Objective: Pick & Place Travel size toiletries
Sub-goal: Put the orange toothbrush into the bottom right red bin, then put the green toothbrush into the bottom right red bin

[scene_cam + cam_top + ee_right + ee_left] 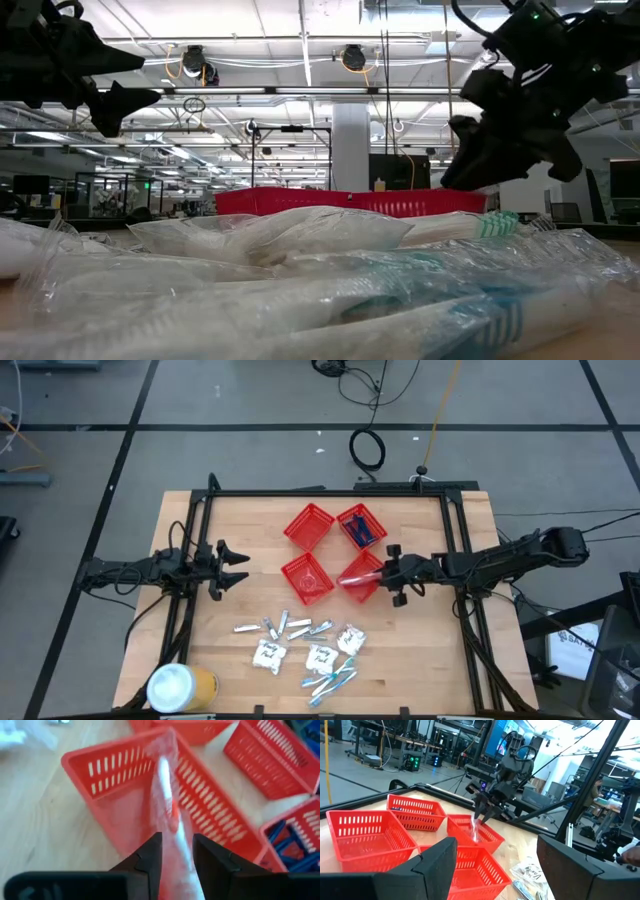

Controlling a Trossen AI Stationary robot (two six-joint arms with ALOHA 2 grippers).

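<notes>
Held item: the right claw grips 1 wrapped toothbrush by one end; its 2 fingers sit nearly closed against the clear wrapper, and the rest of the brush hangs out over a red mesh basket.
Place: in the high view that basket lies at about 4 o'clock of the 4-basket cluster, and the right claw hovers at its 3 o'clock edge.
Handling: I judge the toothbrush light, with a stiff handle inside a slick, crinkly film; a pinch on film alone could slip, so the handle itself, near the middle, is the safer hold.
Remaining toiletries: a heap of sachets, nail clippers and wrapped toothbrushes lies on the wooden surface at 6 o'clock of the baskets.
Sorted so far: dark blue razors fill the basket at 1 o'clock.
Left claw: the left claw waits wide open and empty at 9 o'clock of the baskets.
Bystander: a yellow can with a white lid stands at the 7 o'clock corner.
Hard to make out: the right wrist view is smeared, so the brush head and its colour are unclear; the low view is blocked by wrapped toothbrushes close to the lens, hiding the basket floors.
</notes>
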